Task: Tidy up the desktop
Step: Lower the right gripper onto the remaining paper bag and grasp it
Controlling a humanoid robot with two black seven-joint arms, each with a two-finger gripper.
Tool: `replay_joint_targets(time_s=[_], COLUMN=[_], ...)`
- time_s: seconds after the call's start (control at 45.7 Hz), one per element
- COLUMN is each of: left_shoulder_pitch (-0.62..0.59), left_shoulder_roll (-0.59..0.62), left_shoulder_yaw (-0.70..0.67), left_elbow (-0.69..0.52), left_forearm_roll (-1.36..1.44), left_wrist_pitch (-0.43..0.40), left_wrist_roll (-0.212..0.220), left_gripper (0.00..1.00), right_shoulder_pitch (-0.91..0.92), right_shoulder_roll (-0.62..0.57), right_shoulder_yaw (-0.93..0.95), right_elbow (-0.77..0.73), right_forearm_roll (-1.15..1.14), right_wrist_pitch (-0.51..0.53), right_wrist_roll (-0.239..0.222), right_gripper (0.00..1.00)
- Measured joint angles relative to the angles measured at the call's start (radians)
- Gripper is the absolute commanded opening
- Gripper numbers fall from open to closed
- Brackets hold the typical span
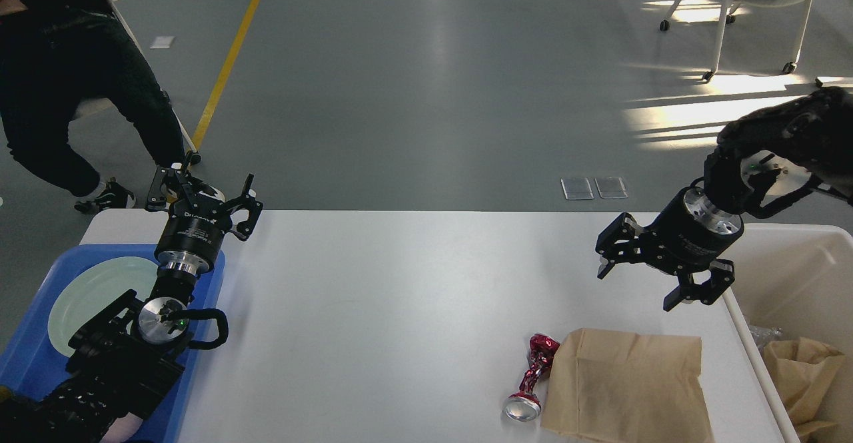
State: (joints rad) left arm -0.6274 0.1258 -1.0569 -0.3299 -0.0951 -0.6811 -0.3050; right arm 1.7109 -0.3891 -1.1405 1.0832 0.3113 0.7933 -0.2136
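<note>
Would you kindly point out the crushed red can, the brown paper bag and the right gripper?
crushed red can (533,380), head view, twisted middle.
brown paper bag (626,390), head view, flat centre.
right gripper (636,288), head view, between its open fingertips.

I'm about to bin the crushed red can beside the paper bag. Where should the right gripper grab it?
Pinch the crushed red metal can at its narrow twisted waist, coming from above with fingers to its left and right; the brown paper bag crowds its right side, so keep that finger tight in.

The desktop (400,310) lies bare between the blue tray and the crushed can (531,380) touching the paper bag (626,383).
</note>
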Motion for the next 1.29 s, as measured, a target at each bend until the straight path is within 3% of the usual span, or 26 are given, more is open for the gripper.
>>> replay_joint_targets(time_s=[0.328,0.635,1.007,1.072,1.116,1.247,1.269,1.291], left_shoulder_pitch=[0.0,0.0,0.0,0.0,0.0,0.0,0.0,0.0], left_shoulder_roll=[0.0,0.0,0.0,0.0,0.0,0.0,0.0,0.0], left_shoulder_yaw=[0.0,0.0,0.0,0.0,0.0,0.0,0.0,0.0], left_elbow=[0.0,0.0,0.0,-0.001,-0.001,-0.001,-0.001,-0.001], left_forearm_roll=[0.0,0.0,0.0,0.0,0.0,0.0,0.0,0.0], left_wrist_pitch=[0.0,0.0,0.0,0.0,0.0,0.0,0.0,0.0], left_wrist_roll=[0.0,0.0,0.0,0.0,0.0,0.0,0.0,0.0], left_gripper=[0.96,0.96,0.96,0.96,0.96,0.96,0.96,0.96], right_shoulder_pitch=[-0.167,-0.234,-0.367,-0.391,-0.404,-0.424,-0.424,-0.424], right_shoulder_roll=[-0.139,-0.142,-0.127,-0.118,-0.111,-0.093,-0.092,-0.091], right_shoulder_yaw=[0.062,0.069,0.135,0.15,0.157,0.164,0.165,0.165], right_elbow=[0.001,0.015,-0.022,-0.033,-0.035,-0.037,-0.037,-0.036], right_forearm_roll=[0.196,0.361,0.388,0.382,0.378,0.364,0.361,0.359], right_wrist_pitch=[-0.112,-0.139,-0.343,-0.389,-0.425,-0.524,-0.53,-0.533], right_wrist_roll=[0.003,0.0,-0.003,-0.003,-0.003,-0.001,-0.001,-0.001], right_gripper=[0.98,0.97,0.95,0.85,0.72,0.07,0.0,0.0])
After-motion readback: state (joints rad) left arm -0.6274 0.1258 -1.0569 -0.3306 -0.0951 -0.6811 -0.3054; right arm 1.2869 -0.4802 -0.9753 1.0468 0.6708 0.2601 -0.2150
